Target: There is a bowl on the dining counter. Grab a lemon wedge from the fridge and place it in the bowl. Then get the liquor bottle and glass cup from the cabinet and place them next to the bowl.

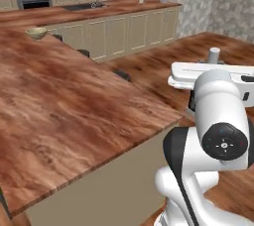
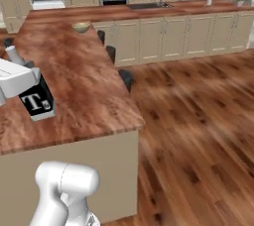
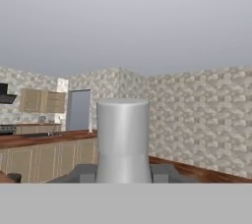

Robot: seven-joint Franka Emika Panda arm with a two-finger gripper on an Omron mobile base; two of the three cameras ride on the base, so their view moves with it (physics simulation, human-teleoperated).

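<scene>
Wood-grain counter runs long through this kitchen, a big dining counter (image 1: 74, 111) jutting toward the robot, with a second run of cream cabinets, a sink and a stove along the back wall. The bowl (image 1: 36, 32) sits alone near the far end of that counter, close to the edge that faces the back cabinets; from the right base camera it shows as a small pale dish (image 2: 82, 27) at the far end.

The arm is folded up at the near corner of the counter, hand held level and high. In the gripper (image 3: 123, 176) stands a grey cylinder (image 3: 122, 139), upright, its top poking up past the hand (image 1: 214, 55). It looks like the neck of the bottle. The fingers seem pressed to the neck on both sides, so I would call it clamped.

What matters next, I judge, is the length of the counter: the bowl lies far ahead of the hand and off to the robot's left, well beyond reach from here. The base would have to drive along the counter's edge before the object can be set down beside the bowl.
</scene>
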